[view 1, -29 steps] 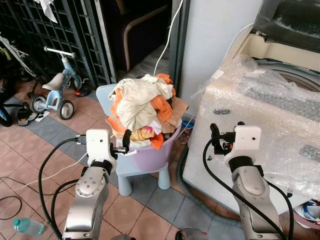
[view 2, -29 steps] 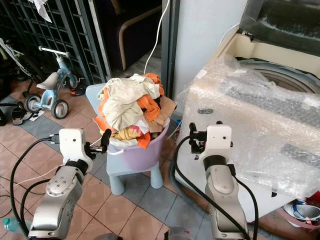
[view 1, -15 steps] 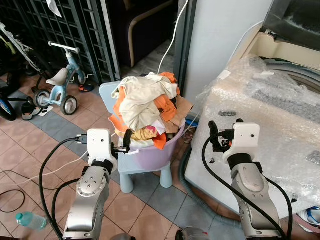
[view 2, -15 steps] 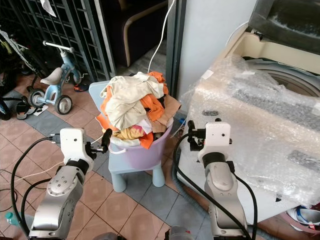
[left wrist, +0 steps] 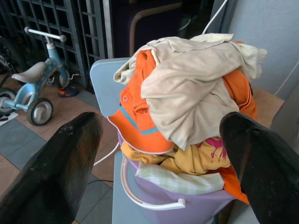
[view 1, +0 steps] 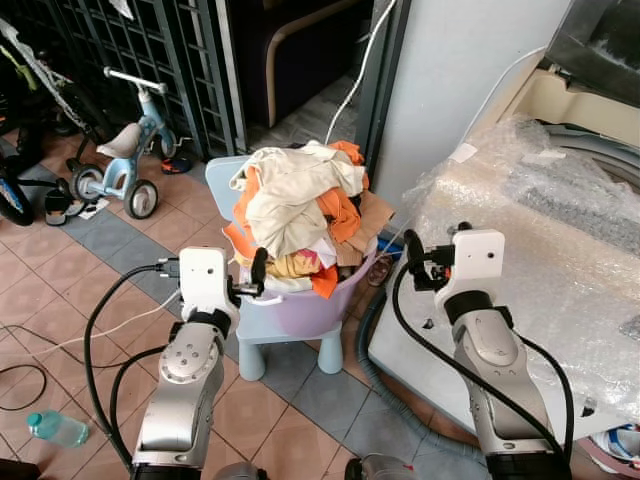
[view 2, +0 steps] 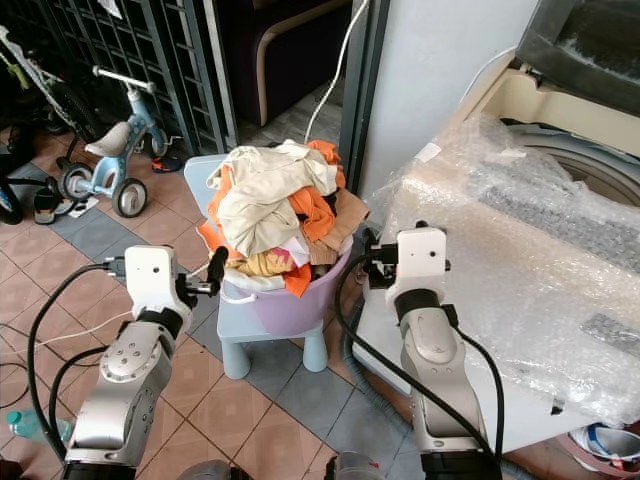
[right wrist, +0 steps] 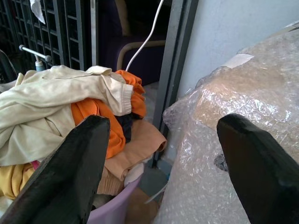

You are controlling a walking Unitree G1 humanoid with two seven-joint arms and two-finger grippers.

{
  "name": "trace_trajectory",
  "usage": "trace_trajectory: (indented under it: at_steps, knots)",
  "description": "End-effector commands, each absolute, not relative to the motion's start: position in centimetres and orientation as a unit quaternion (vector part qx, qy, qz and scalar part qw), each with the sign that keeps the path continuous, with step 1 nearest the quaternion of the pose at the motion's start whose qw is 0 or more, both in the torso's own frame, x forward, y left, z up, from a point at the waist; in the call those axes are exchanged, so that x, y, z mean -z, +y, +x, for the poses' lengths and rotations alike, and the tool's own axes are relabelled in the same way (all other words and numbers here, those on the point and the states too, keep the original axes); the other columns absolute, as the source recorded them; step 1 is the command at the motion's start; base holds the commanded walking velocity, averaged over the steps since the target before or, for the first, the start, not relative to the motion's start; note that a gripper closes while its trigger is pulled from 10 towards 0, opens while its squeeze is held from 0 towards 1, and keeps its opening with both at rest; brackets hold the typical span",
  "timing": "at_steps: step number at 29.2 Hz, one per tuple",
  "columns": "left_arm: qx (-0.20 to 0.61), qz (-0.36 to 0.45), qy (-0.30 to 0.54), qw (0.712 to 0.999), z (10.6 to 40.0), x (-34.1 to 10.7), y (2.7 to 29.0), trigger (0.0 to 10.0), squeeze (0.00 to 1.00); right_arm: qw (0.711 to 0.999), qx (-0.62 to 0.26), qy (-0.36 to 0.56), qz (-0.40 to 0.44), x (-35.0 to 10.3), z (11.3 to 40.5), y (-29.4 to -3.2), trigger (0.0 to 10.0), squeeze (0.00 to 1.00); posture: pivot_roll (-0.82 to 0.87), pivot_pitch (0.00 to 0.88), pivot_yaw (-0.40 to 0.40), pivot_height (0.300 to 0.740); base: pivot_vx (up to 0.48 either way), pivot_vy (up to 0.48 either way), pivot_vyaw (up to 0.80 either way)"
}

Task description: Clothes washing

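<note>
I hold my left gripper [left wrist: 161, 163] spread wide just before the lilac basket [view 1: 300, 310], and my right gripper [right wrist: 168, 168] is equally wide beside it. The heaped clothes [view 1: 300, 205] hide the basket's inside. It sits on a blue chair [view 1: 290, 345]. The bubble-wrapped washing machine [view 1: 540, 240] runs off frame rightward.

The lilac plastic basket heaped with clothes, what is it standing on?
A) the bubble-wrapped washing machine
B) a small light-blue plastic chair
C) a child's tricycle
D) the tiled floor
B: the lilac plastic basket heaped with cream and orange clothes sits on the seat of a small light-blue plastic chair, whose legs stand on the tiles and whose backrest rises behind the pile.
</note>
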State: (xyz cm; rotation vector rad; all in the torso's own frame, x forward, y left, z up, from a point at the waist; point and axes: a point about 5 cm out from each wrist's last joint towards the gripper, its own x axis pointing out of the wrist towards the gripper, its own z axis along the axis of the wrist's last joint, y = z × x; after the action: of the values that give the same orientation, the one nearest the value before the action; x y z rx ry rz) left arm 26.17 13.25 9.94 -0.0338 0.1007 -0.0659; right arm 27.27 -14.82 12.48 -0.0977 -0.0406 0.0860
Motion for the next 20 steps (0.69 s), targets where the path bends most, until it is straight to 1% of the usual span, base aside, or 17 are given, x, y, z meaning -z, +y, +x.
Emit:
trace_trajectory:
  at_steps: [1, 6, 8, 12, 20]
  knots:
    - [0.031, -0.016, 0.038, 0.999, 26.2, -10.6, 13.2, 10.0, 0.00, 0.997, -0.047, -0.027, -0.050, -12.7, 27.6, -14.8, 10.0, 0.00, -0.06, 0.000, -0.013, 0.740, 0.000, 0.000, 0.00]
    - [0.031, -0.028, 0.049, 0.998, 26.1, -10.1, 13.4, 10.0, 0.00, 0.998, -0.039, -0.024, -0.040, -12.1, 28.5, -14.4, 10.0, 0.00, -0.07, 0.000, 0.005, 0.740, 0.000, 0.000, 0.00]
    - [0.047, -0.028, 0.037, 0.998, 26.2, -10.2, 13.1, 10.0, 0.00, 0.998, -0.040, -0.027, -0.038, -12.3, 28.7, -14.1, 10.0, 0.00, -0.07, 0.000, 0.002, 0.740, 0.000, 0.000, 0.00]
    - [0.055, -0.029, 0.030, 0.998, 26.4, -10.5, 12.8, 10.0, 0.00, 0.997, -0.056, -0.033, -0.040, -12.6, 28.6, -13.6, 10.0, 0.00, -0.07, 0.000, -0.001, 0.740, 0.297, 0.377, 0.00]
    - [0.057, -0.036, 0.046, 0.997, 26.2, -10.2, 12.6, 10.0, 0.00, 0.997, -0.051, -0.027, -0.042, -12.0, 28.3, -14.1, 10.0, 0.00, -0.08, 0.016, 0.002, 0.740, 0.319, 0.360, 0.00]
